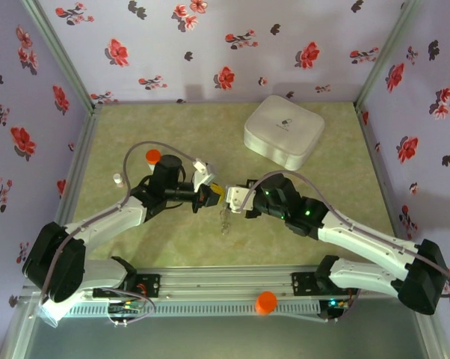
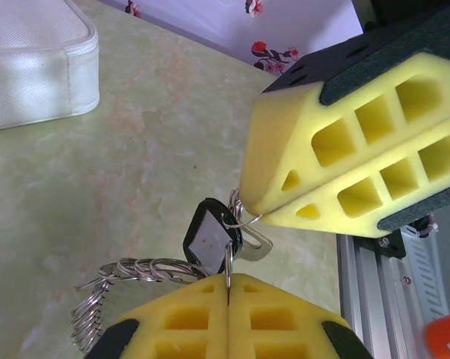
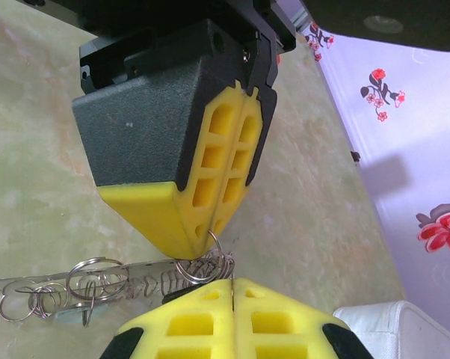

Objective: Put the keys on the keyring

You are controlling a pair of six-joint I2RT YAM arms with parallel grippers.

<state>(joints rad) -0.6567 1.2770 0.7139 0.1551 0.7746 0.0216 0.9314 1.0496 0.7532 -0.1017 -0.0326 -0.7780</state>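
The left gripper (image 2: 229, 293) and right gripper (image 2: 256, 212) are facing tip to tip above the middle of the table (image 2: 98, 187). Both are pinching thin rings of the keyring (image 2: 139, 269). The black-headed key (image 2: 208, 238) is hanging between the tips.

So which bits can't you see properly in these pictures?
Top view: the dangling chain of thin metal rings is too tiny; keys can't be told from rings.
Left wrist view: the yellow foam fingers of the left hand cover the bottom of the black-headed key, so what they pinch, ring or key, is unclear.
Right wrist view: the white rounded-square box is cut off by the bottom edge; no key stands out among the rings.
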